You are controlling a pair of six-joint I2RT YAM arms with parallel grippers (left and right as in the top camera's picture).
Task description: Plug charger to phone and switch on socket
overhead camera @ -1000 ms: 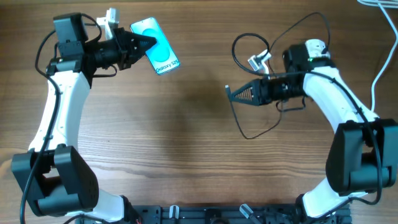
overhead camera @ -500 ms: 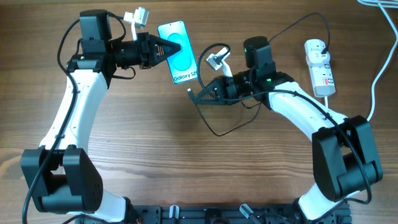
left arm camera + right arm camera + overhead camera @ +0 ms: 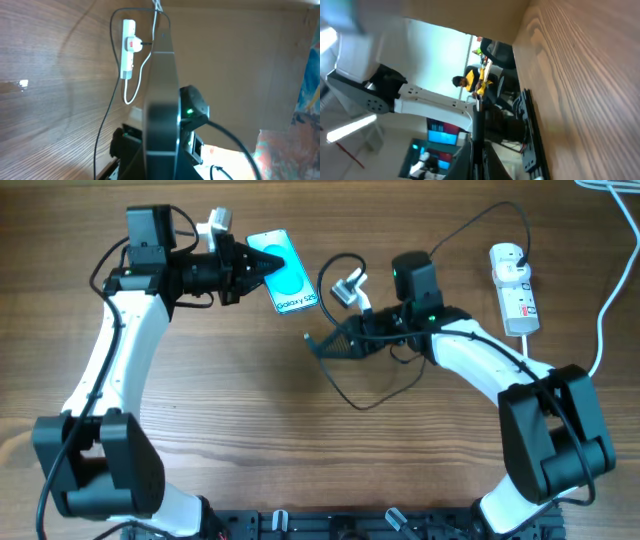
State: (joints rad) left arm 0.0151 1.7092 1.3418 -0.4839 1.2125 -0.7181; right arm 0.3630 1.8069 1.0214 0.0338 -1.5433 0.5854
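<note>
Two grippers loaded, tips near each other.
Left gripper (image 3: 262, 267) clamps phone (image 3: 290, 275); right gripper (image 3: 320, 346), at phone's 5 o'clock, clamps charger (image 3: 365, 406).

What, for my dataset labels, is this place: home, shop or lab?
Probably a robotics lab: a left arm and a right arm mounted at a wooden table, and the right wrist view shows a lit screen and a person in yellow beyond.
</note>
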